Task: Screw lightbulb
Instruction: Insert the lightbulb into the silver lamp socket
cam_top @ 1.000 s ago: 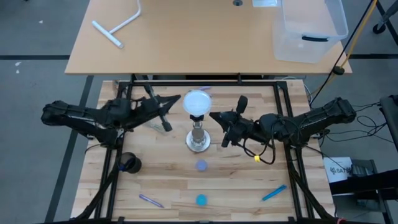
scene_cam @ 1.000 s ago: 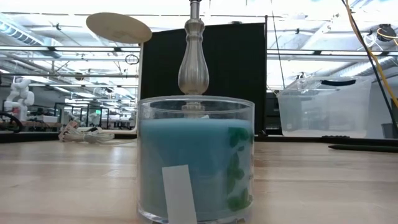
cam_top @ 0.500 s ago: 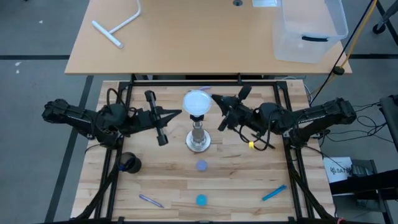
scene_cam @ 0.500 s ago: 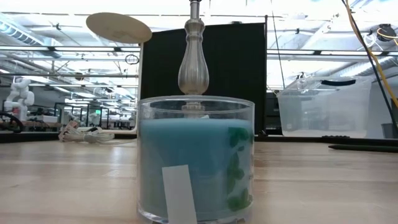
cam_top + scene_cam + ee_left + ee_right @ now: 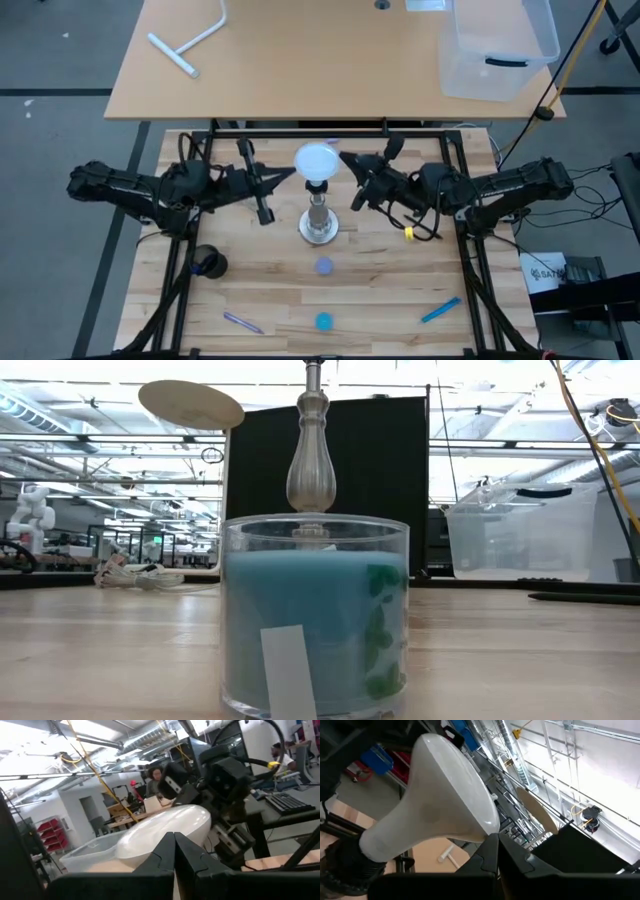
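Pincers (image 5: 285, 177) (image 5: 345, 160) closed, flanking lightbulb (image 5: 317, 162)

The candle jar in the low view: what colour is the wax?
Blue wax in the candle jar, clearest in the low view.

The white round lightbulb (image 5: 317, 162) sits on top of the stand, between the two closed pincers, tipped a little.

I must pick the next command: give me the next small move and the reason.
Probably open the right gripper beside the lightbulb so it can take hold and turn it. Both it and the left gripper are shut and flank the lightbulb, gripping nothing, while the lightbulb sits on the stand.
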You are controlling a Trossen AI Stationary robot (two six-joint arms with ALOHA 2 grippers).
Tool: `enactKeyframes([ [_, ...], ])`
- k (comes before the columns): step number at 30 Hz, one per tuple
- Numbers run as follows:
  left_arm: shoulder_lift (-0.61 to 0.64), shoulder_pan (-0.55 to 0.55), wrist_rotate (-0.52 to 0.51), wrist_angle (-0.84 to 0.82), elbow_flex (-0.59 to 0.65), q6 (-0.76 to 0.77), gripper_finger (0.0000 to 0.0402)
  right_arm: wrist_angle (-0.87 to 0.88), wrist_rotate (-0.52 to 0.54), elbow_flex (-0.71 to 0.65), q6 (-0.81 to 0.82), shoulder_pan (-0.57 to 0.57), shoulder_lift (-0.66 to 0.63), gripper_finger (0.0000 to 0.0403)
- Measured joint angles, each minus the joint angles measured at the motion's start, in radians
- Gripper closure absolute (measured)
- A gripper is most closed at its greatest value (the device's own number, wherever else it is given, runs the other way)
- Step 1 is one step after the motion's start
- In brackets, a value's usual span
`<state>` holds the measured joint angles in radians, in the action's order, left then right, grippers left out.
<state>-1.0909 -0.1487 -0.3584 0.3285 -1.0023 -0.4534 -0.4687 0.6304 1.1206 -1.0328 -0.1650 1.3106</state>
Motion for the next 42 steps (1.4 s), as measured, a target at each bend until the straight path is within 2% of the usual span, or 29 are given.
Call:
enactKeyframes([
  [8, 0.002, 0.037, -0.009, -0.037, 0.000, 0.022, 0.0401, 0.029, -0.025, 0.000, 0.019, -0.034, -0.003, 0.0403],
  [16, -0.007, 0.106, -0.041, -0.138, 0.003, 0.089, 0.0401, 0.080, -0.102, -0.002, 0.034, -0.072, 0.006, 0.0403],
  [21, 0.001, 0.128, -0.055, -0.120, 0.000, 0.100, 0.0401, 0.119, -0.113, 0.000, 0.068, -0.089, 0.019, 0.0403],
  [23, 0.005, 0.126, -0.055, -0.115, 0.001, 0.096, 0.0401, 0.145, -0.102, 0.000, 0.076, -0.089, 0.029, 0.0403],
  [29, 0.040, 0.079, -0.054, -0.061, -0.001, 0.043, 0.0401, 0.137, 0.021, 0.000, 0.048, -0.057, 0.048, 0.0403],
  [36, 0.039, -0.002, -0.009, -0.034, 0.000, -0.024, 0.0401, 0.044, 0.060, 0.000, -0.005, 0.000, 0.047, 0.0403],
  [42, 0.037, -0.023, 0.040, -0.035, 0.000, -0.026, 0.0401, -0.027, 0.051, 0.000, -0.044, 0.023, 0.047, 0.0403],
])
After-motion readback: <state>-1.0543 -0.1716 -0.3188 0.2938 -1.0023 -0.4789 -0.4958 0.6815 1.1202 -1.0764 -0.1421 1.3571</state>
